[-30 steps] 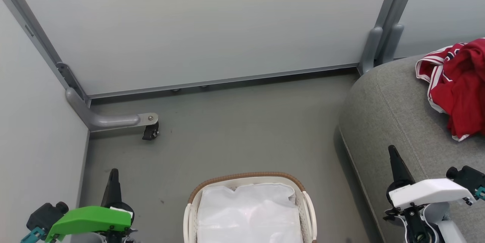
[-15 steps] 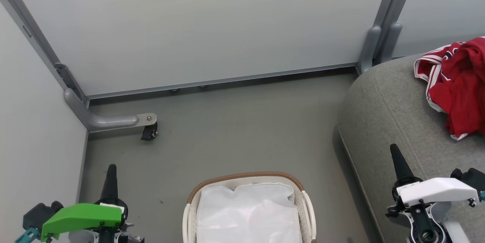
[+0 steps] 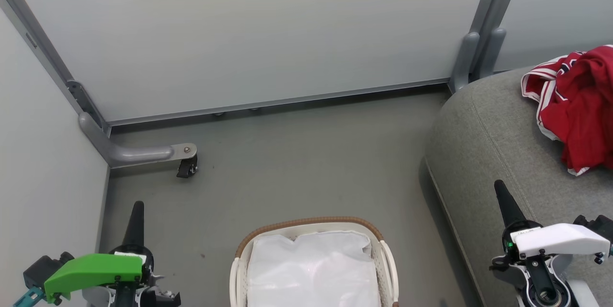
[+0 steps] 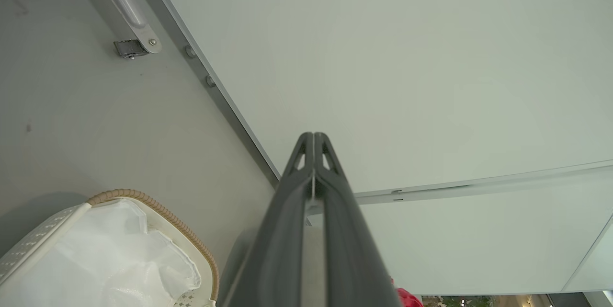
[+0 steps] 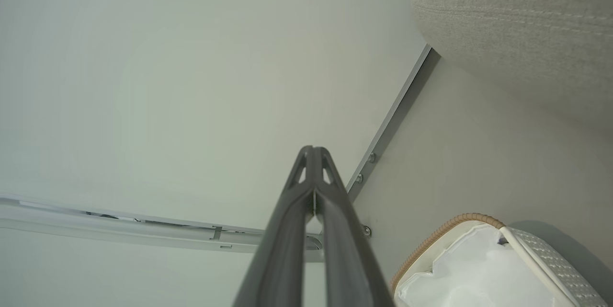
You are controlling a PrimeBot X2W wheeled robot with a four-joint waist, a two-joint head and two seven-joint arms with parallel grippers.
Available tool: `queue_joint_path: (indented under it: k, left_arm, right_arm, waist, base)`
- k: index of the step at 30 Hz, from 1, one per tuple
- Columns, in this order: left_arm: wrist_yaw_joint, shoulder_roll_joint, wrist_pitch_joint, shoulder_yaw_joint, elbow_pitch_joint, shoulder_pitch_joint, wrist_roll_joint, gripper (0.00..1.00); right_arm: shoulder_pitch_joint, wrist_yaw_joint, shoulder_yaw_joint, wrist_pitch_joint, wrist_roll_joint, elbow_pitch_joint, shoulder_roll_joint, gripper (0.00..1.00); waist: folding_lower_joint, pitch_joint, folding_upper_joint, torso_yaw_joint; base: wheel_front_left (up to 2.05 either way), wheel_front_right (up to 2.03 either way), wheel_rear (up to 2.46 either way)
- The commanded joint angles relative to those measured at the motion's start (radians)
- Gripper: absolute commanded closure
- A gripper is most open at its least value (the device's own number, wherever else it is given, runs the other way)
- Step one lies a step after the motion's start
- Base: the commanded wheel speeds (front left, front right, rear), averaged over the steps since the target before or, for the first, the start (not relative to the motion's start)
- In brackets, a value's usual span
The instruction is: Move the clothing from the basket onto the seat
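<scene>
The red clothing (image 3: 577,106) lies bunched on the grey seat (image 3: 483,144) at the right, its striped trim at the near edge. The cream basket (image 3: 311,224) with a brown rim stands on the floor at the bottom centre, and only its white liner (image 3: 313,268) shows inside. The basket (image 4: 158,211) also appears at the lower left of the left wrist view, and the basket (image 5: 445,230) at the lower right of the right wrist view. My left gripper (image 3: 137,205) is shut and empty left of the basket. My right gripper (image 3: 500,184) is shut and empty over the seat's front edge.
Pale partition panels close off the back and left. A grey bracket foot with a small black caster (image 3: 186,168) juts onto the floor at the back left. A grey post (image 3: 471,53) stands by the seat's far corner. Bare grey floor (image 3: 306,163) lies between basket and wall.
The whole head view has drifted slightly left, so the camera has moved. Both grippers sit at about the same height and stay shut. The clothing and basket lie as before.
</scene>
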Motion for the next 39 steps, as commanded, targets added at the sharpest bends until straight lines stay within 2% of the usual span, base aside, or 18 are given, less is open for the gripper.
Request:
queue_joint_path:
  k: [1, 39]
  left_arm:
    - [-0.005, 0.004, 0.006, 0.008, -0.009, -0.025, -0.024, 1.0]
    - [-0.027, 0.005, 0.081, 0.05, -0.025, -0.046, -0.277, 1.0]
  right_arm:
    - [0.002, 0.0, -0.005, 0.006, 0.026, -0.011, -0.006, 1.0]
    - [0.009, -0.001, -0.027, 0.081, 0.324, -0.031, -0.009, 1.0]
  waist:
    - [0.0, 0.0, 0.0, 0.0]
    - [0.0, 0.003, 0.0, -0.015]
  base:
    - [0.0, 0.0, 0.0]
    - [0.0, 0.0, 0.0]
